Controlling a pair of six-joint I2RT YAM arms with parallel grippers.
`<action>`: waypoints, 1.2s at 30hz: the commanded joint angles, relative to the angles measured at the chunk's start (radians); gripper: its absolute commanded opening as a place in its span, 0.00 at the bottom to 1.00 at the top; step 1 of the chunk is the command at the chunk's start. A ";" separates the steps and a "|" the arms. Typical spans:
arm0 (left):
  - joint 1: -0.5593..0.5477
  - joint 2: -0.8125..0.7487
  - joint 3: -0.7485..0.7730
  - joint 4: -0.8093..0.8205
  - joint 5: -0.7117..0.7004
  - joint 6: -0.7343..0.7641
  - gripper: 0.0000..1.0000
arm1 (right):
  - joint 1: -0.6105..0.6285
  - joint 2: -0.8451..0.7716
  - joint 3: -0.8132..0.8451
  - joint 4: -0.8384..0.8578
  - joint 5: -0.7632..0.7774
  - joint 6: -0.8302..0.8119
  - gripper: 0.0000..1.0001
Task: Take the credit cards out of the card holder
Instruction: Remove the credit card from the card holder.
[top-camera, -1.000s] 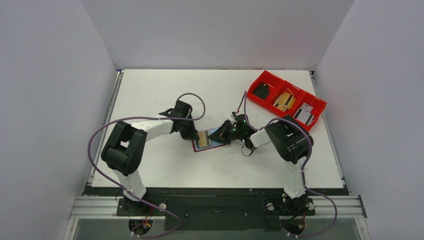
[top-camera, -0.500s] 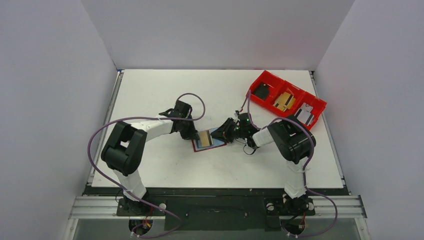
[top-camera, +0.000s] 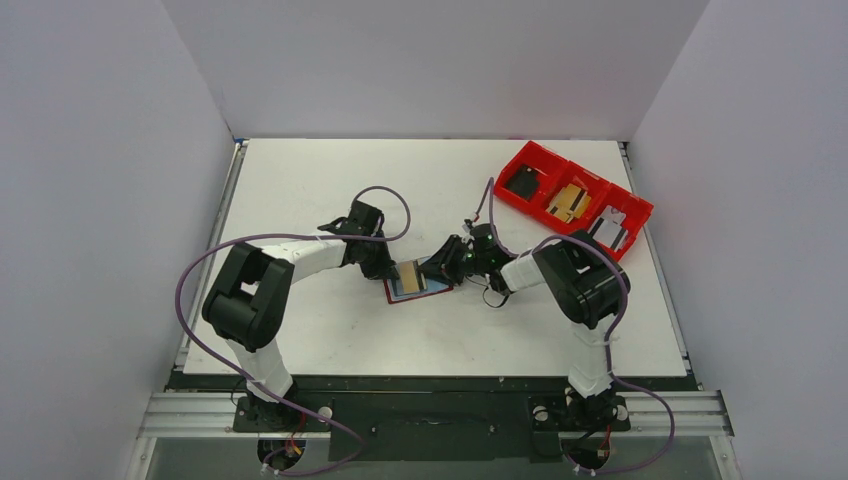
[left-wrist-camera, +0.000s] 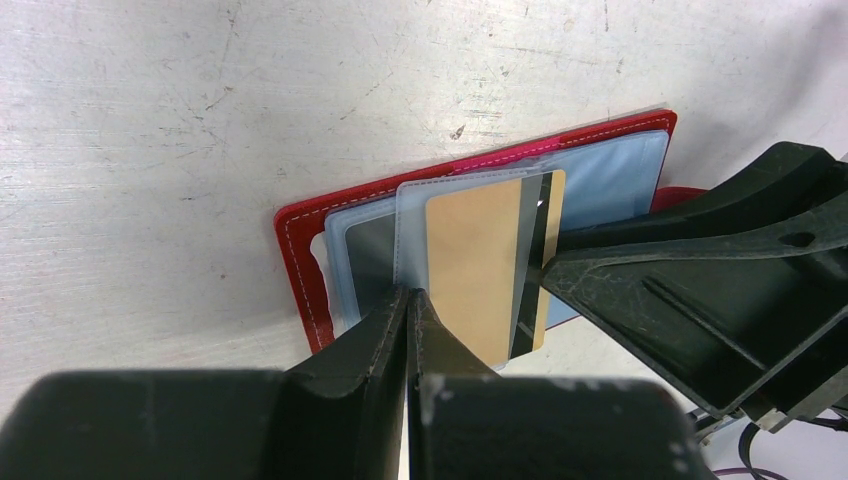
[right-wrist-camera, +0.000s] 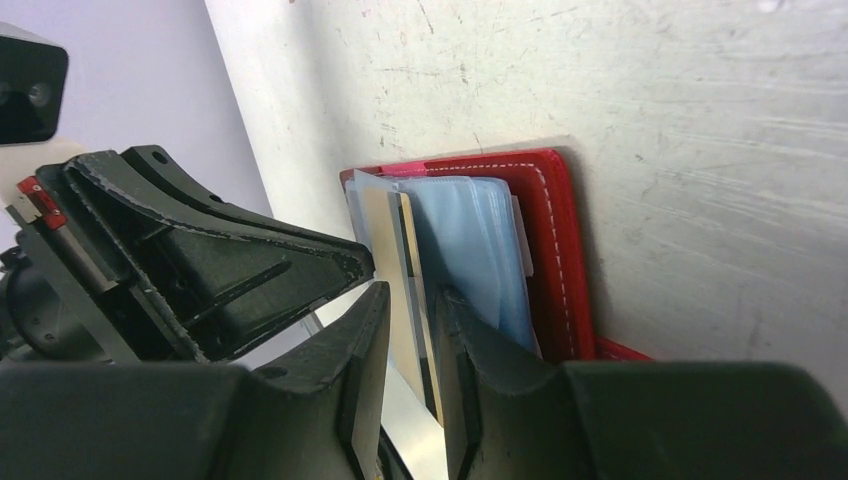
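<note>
Card holder (left-wrist-camera: 300, 262) lies open mid-table (top-camera: 330, 180), well off every edge. Left gripper (left-wrist-camera: 410, 300) jaws together, tips at the clear sleeve (left-wrist-camera: 411, 212) edge. Right gripper (right-wrist-camera: 412, 305) jaws apart, straddling the tan credit card (left-wrist-camera: 475, 270). The card looks thin, stiff and slick: pinch the flat faces, pull straight out.

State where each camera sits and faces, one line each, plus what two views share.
Top external: above, behind the bases, facing down at the table; left arm and right arm show.
Left wrist: on its arm, facing along the left tool at the card holder.
Right wrist: along the right tool at the card holder.
Shared: both wrist views show the tan card.
</note>
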 joint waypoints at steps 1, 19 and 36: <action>0.013 0.083 -0.052 -0.127 -0.133 0.047 0.00 | 0.012 0.004 0.013 -0.103 0.056 -0.067 0.21; 0.014 0.084 -0.049 -0.137 -0.139 0.053 0.00 | -0.057 -0.074 -0.001 -0.162 0.062 -0.113 0.00; 0.010 0.018 0.010 -0.168 -0.102 0.087 0.00 | -0.109 -0.206 -0.016 -0.271 0.049 -0.172 0.00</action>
